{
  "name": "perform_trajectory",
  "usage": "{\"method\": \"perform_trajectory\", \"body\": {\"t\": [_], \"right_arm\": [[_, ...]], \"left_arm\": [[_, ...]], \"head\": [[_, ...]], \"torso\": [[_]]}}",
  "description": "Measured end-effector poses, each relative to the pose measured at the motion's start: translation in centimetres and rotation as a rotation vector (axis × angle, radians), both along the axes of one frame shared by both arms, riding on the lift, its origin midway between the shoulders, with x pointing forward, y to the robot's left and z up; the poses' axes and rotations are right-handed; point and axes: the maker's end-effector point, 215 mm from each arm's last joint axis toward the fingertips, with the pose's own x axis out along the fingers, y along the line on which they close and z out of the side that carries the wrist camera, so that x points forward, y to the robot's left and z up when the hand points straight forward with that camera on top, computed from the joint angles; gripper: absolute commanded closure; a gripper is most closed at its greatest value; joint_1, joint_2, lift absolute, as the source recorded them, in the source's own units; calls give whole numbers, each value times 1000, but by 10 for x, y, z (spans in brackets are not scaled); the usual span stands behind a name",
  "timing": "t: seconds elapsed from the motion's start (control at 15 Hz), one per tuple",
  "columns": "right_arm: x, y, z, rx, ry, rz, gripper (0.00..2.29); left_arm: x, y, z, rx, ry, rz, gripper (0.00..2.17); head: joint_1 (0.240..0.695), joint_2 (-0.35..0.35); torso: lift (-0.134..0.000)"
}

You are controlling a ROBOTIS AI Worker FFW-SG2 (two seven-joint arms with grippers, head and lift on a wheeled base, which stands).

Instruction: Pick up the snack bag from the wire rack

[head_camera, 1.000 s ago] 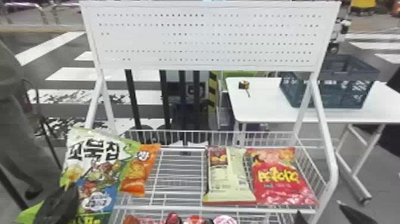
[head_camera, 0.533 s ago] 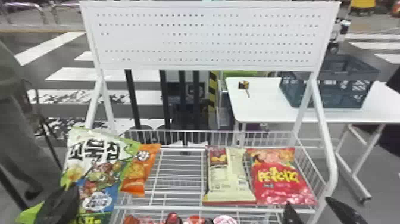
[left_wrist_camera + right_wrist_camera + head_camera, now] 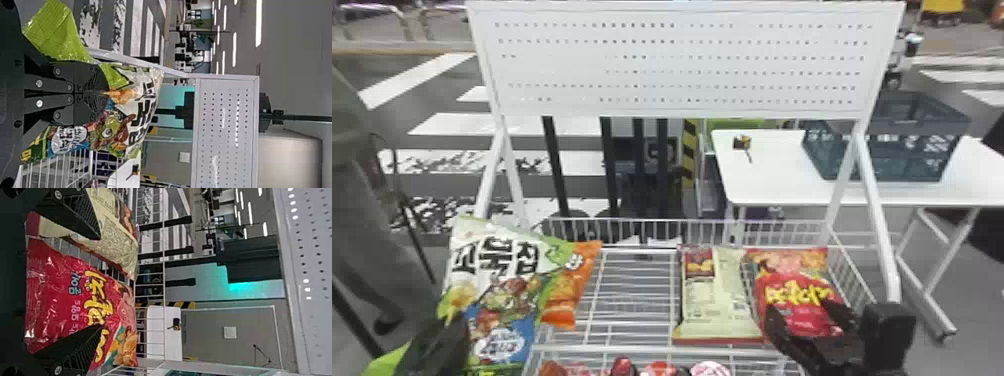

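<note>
At the left side of the white wire rack [image 3: 642, 350], see a large green, white and blue plastic snack bag [image 3: 502, 295] standing tall, pinched between the closed black fingers of the left gripper [image 3: 102, 93]. Judge the grasp on this bag as done, and the lift as not yet begun; cannot confirm clearance of its lower end from the wires.

Toward the rack's right end, find the right gripper [image 3: 803, 306] spread open over a glossy red snack bag [image 3: 58, 282] with yellow lettering, one finger to each side. Cannot tell about contact. Count this one as lined up only, with closing and lifting left to do, if meant as part of the job.

On the upper wire tier, note the red bag lying face up at the right, just beside a cream-coloured bag with a red lower edge [image 3: 722, 300]. At the left, make out a smaller orange bag [image 3: 564, 300], partly hidden behind the held one. Below the front bar, glimpse a row of red and pink packs [image 3: 659, 370]. Beyond, on a white table [image 3: 767, 185], spot a blue-grey slatted plastic crate [image 3: 892, 160]; cannot make out any contents.
</note>
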Motion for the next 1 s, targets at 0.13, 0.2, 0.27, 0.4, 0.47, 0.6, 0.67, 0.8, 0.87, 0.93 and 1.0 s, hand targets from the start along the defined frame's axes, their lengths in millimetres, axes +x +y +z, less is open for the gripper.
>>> {"method": "perform_trajectory", "body": {"t": [0.13, 0.2, 0.27, 0.4, 0.47, 0.6, 0.67, 0.8, 0.87, 0.93, 1.0], "right_arm": [[18, -9, -16, -10, 40, -15, 97], [25, -16, -22, -13, 55, -26, 97], [31, -23, -28, -21, 69, -42, 97], [37, -35, -40, -44, 103, -69, 822], [38, -38, -48, -51, 130, -75, 1693], [37, -40, -56, -54, 157, -78, 2250], [37, -41, -56, -54, 160, -79, 2250], [36, -41, -51, -51, 154, -81, 2250], [36, -42, -48, -50, 148, -88, 2250], [35, -43, -43, -49, 137, -97, 2250], [34, -43, -37, -47, 124, -103, 2250]], "left_arm": [[0, 0, 0, 3, 0, 0, 1544], [0, 0, 0, 5, 0, 1, 1544], [0, 0, 0, 5, 0, 1, 1544], [0, 0, 0, 7, -1, 1, 1544], [1, 0, 1, 8, -2, 0, 1544], [2, 0, 0, 9, -3, 0, 1544], [3, 0, 1, 9, -4, -1, 1544], [4, 0, 0, 10, -5, -1, 1544], [4, 0, 0, 9, -4, -1, 1544], [4, 0, 0, 9, -4, -1, 1544], [4, 1, -1, 9, -3, 0, 1544]], "head": [[499, 0], [499, 0], [499, 0], [499, 0], [499, 0], [499, 0], [499, 0], [499, 0], [499, 0], [499, 0], [499, 0]], "torso": [[0], [0], [0], [0], [0], [0], [0], [0], [0], [0], [0]]}}
